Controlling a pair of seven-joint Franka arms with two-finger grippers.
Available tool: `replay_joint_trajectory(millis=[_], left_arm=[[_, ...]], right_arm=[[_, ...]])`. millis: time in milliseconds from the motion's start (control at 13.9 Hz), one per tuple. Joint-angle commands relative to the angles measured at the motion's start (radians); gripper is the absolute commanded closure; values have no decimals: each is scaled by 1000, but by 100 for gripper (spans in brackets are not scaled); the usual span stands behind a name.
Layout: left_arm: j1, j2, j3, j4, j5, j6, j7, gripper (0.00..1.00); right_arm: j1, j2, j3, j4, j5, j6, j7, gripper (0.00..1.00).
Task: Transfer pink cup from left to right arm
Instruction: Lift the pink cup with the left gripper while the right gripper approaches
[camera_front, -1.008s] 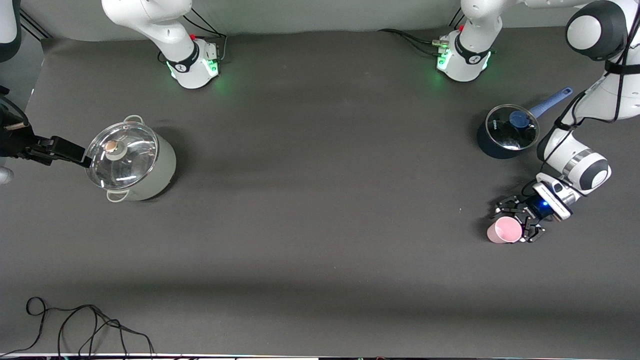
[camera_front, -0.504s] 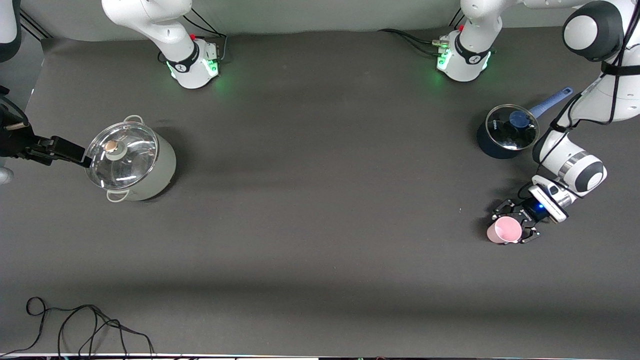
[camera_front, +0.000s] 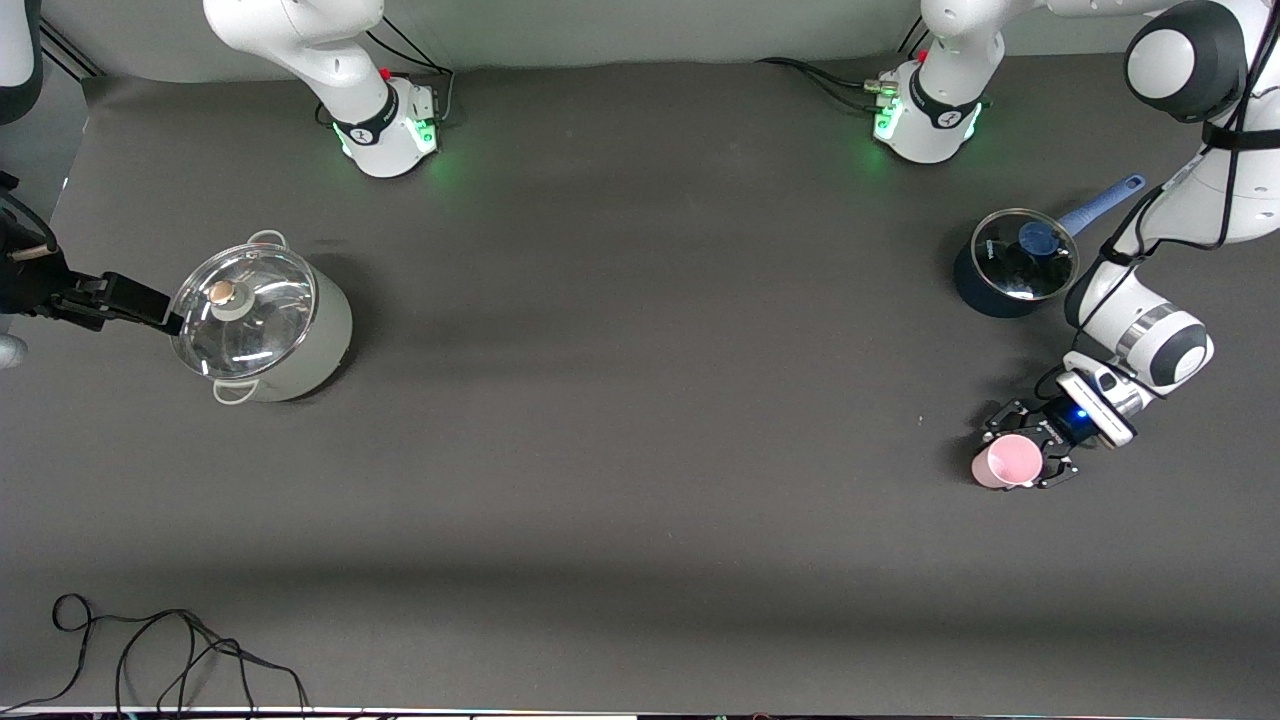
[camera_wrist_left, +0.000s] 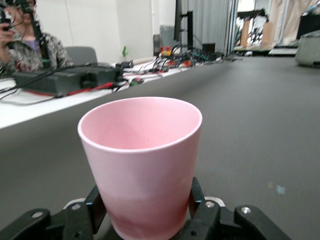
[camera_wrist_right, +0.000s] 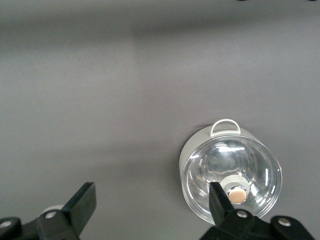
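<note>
The pink cup (camera_front: 1004, 461) is a small plain tapered tumbler with no handle, standing upright with its mouth up and looking empty inside. It's at the left arm's end of the table, nearer the front camera than the blue saucepan. The left gripper (camera_front: 1030, 450) has its linkage fingers (camera_wrist_left: 95, 207) on both sides of the cup's lower half, seemingly touching it, though I can't tell for sure whether it's off the table.

Cup (camera_front: 1008, 461) stands upright on table (camera_front: 640, 450), toward left arm's end, nearer front cam than saucepan (camera_front: 1010, 262). Left gripper (camera_front: 1028, 452) sits low at the cup, fingers (camera_wrist_left: 200, 210) either side of its base, touching. Saucepan w/ lid on, farther from cam, near left arm's base (camera_front: 925, 120). Stockpot (camera_front: 262, 322) w/ lid on lies toward right arm's end, well apart from cup. Right gripper (camera_front: 135, 300) hangs high above stockpot, fingers spread. Cable (camera_front: 170, 650) lies on table nearest front cam, at right arm's end.
</note>
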Motion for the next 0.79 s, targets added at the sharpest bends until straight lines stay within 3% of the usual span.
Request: replay_joint_trajectory(millis=[0,216,432,720], left_arm=[[-16,-46,-91,-55,-27,21,22,71],[-12,-66,-246,-94,-137,132,22,89],[-4,-115,-464,-125,-292,397,30,89],[-6,-193,-734,-127,-493,723,28,89]], right_arm=[[9,-9,-7,-6,4,-7,6,0],[7,-9,-7,-8,8,-7,18,0],[9,-11,-7,-8,13,-17,76,1],[39,-14,-5,-5,91,-21,462,5]])
